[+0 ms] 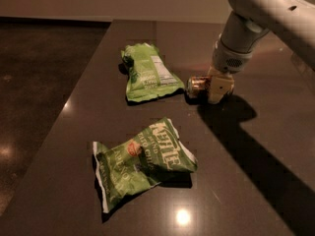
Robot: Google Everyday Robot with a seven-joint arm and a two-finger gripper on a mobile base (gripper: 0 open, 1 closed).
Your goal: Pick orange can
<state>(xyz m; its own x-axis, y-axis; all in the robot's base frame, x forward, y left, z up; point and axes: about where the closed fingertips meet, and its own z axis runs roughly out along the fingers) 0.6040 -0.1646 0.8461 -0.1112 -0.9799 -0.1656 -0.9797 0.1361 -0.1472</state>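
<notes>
The orange can [197, 86] lies on its side on the dark table [256, 171], just right of the far green chip bag. It looks orange-gold with a silver end facing left. My gripper [219, 88] hangs from the grey arm at the upper right and is down at table level astride the can's right half. It hides that part of the can.
A green chip bag [147, 73] lies flat left of the can, almost touching it. A second, crumpled green chip bag [142, 163] lies nearer the front. The table's left edge runs diagonally, with dark floor [39, 82] beyond it.
</notes>
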